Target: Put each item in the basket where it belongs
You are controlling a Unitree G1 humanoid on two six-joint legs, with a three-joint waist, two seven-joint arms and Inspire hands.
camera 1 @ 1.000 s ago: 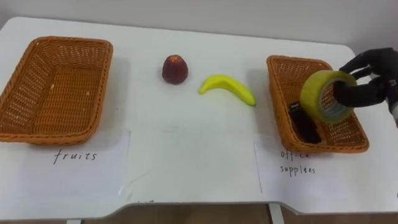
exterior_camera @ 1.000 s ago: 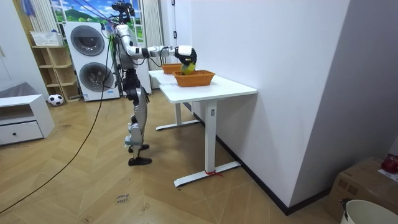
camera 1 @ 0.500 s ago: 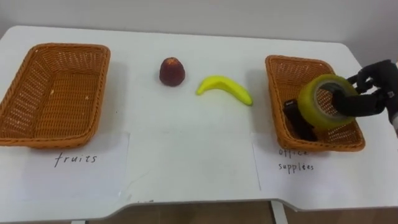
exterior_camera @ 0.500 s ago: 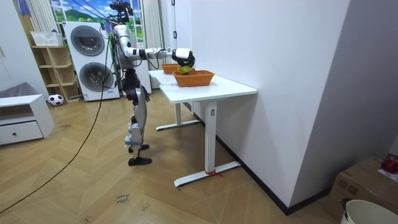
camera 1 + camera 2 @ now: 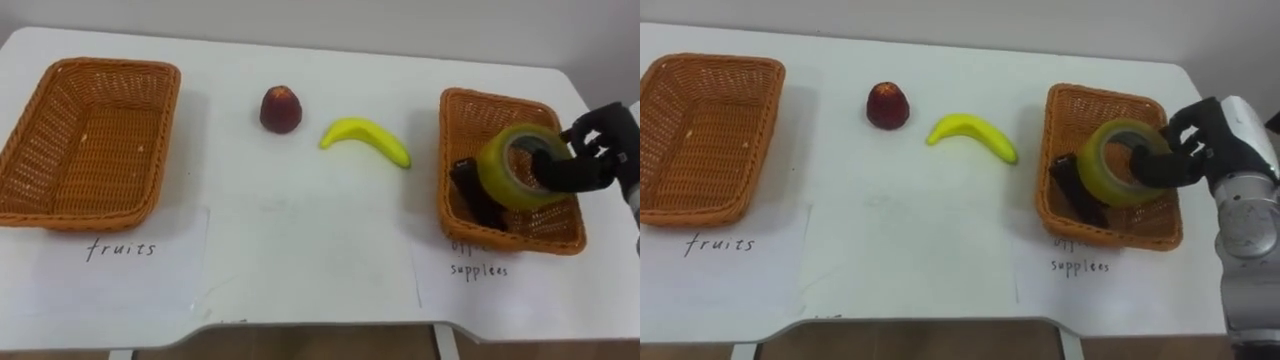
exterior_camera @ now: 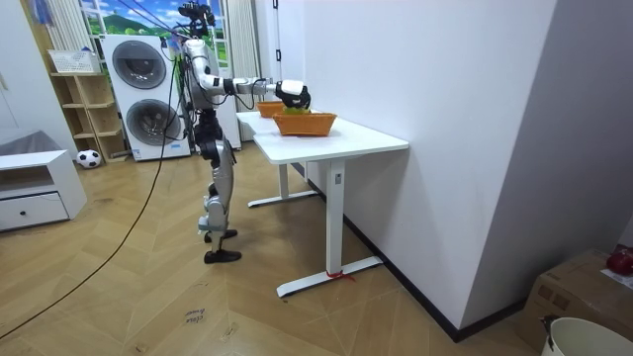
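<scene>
Tape in a yellow-green roll [image 5: 513, 168] had sunk into the right-hand orange wicker basket [image 5: 470, 98], the right robot hand [image 5: 592, 152] still grasping it; release looked due next.

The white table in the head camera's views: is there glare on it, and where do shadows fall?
Left eye view: the white table is evenly lit, with no bright glare patch; a soft shadow lies along the right side of the empty woven basket and faintly under the yellow banana. Right eye view: the same soft-edged shadows, none hard.
</scene>
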